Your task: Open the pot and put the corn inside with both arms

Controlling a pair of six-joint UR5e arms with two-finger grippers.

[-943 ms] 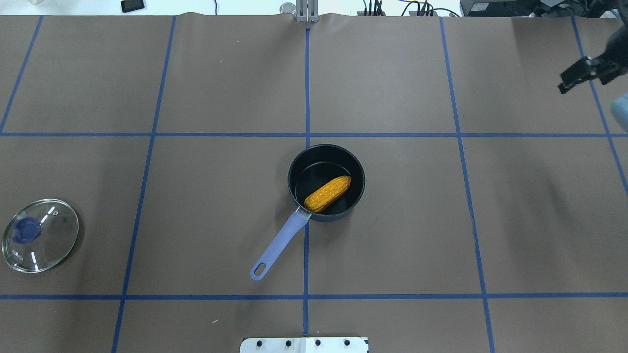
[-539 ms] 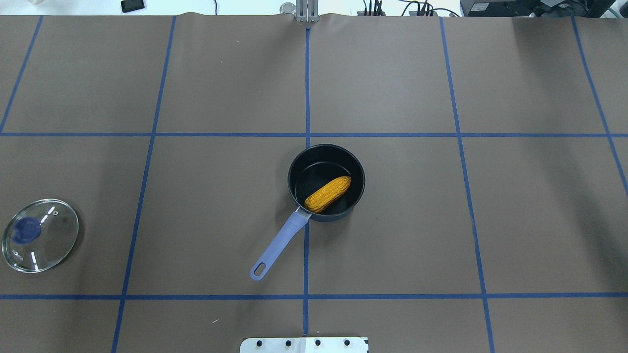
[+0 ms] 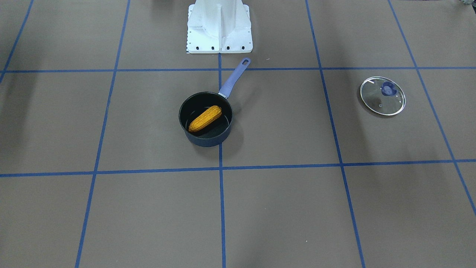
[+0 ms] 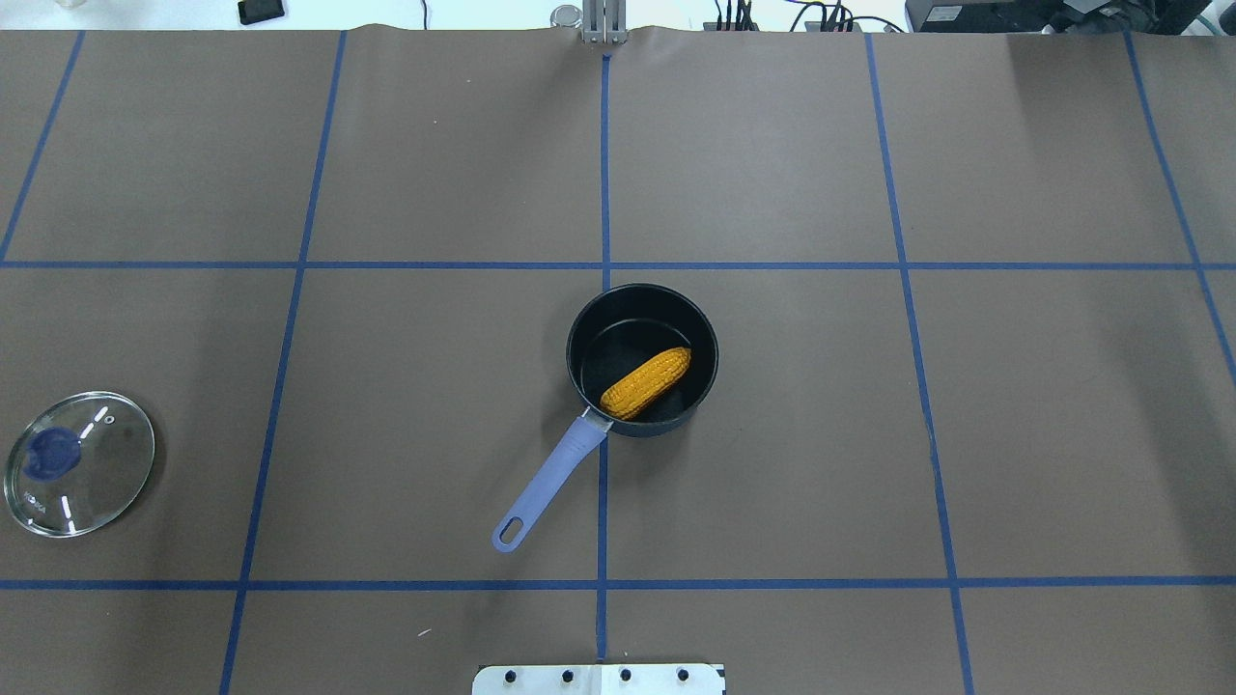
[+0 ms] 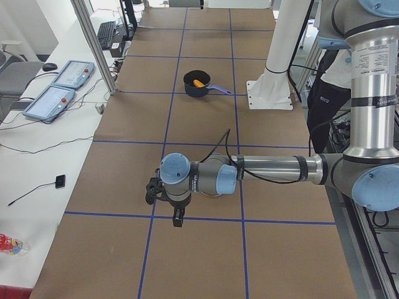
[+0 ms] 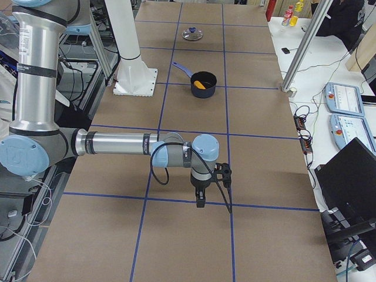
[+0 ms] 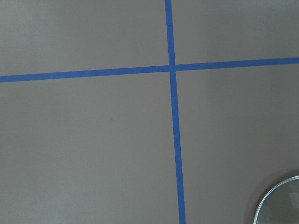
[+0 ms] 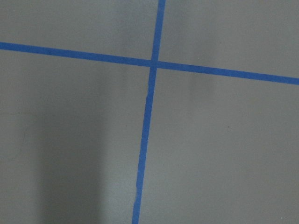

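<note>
The dark navy pot (image 4: 628,335) stands uncovered at the table's middle, its lavender handle (image 4: 548,480) pointing toward the robot's base. The yellow-orange corn (image 4: 645,382) lies inside it; pot (image 3: 208,139) and corn (image 3: 205,118) also show in the front-facing view. Neither gripper is in the overhead or front-facing views. My left gripper (image 5: 163,208) shows only in the exterior left view, over the table's left end, far from the pot (image 5: 192,87). My right gripper (image 6: 212,189) shows in the exterior right view, over the right end, and its tip at the top edge of the exterior left view. I cannot tell if either is open or shut.
The round glass lid (image 4: 79,463) with a blue knob lies flat at the table's left side, apart from the pot; its edge shows in the left wrist view (image 7: 280,205). The white base pedestal (image 3: 219,26) stands behind the pot's handle. Control tablets (image 5: 59,87) lie beyond the table's far edge.
The right gripper, at the overhead view's upper right edge 0.9 s ago, has left that view. The pot, corn and lid have not moved.
</note>
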